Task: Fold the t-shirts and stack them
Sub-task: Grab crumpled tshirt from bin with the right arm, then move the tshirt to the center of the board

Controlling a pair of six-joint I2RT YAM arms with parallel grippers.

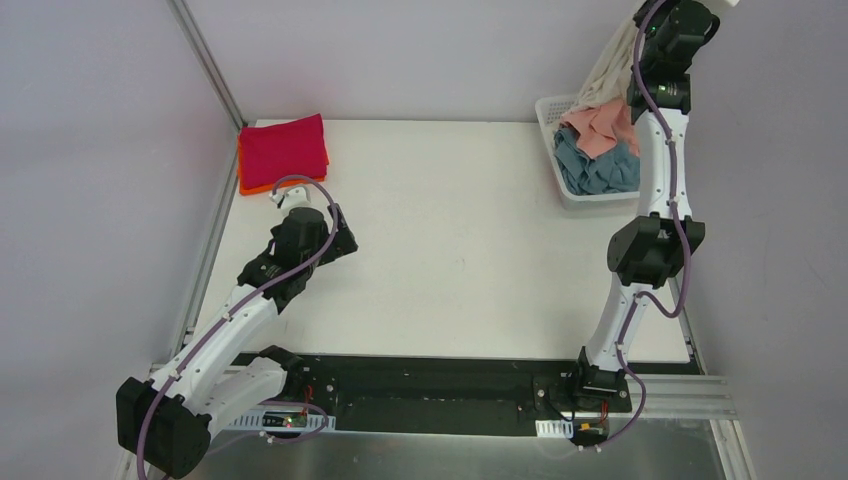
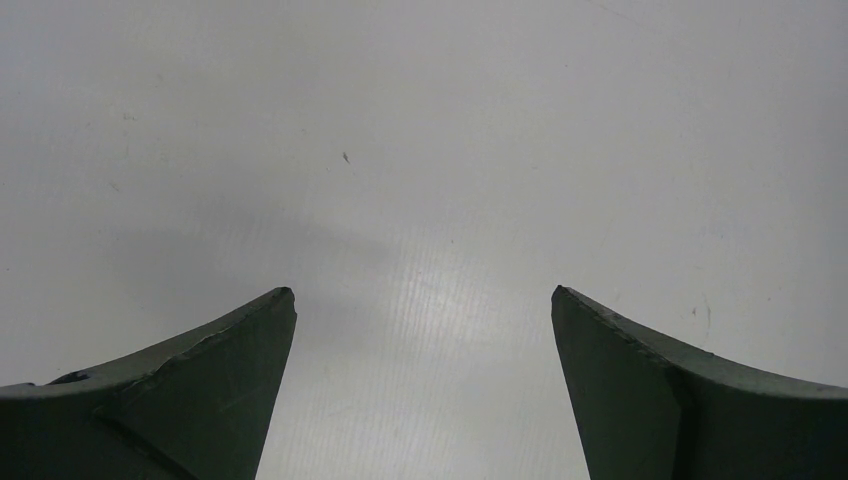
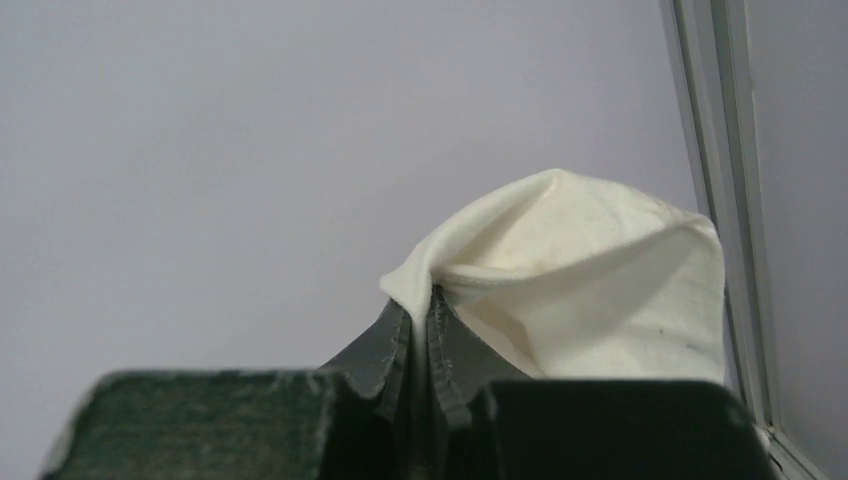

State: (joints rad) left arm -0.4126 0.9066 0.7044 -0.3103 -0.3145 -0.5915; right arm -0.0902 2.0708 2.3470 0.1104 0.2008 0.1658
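A folded crimson red t-shirt lies on a folded orange t-shirt at the table's back left corner. My right gripper is raised high at the back right and is shut on the cream-white t-shirt, which hangs from it down into the white mesh basket. A salmon pink t-shirt and a grey-blue t-shirt lie bunched in the basket. My left gripper is open and empty over bare table, just in front of the folded stack.
The white table spreads between the stack and the basket. A metal frame post stands at the back left, and grey walls close in the back and the sides.
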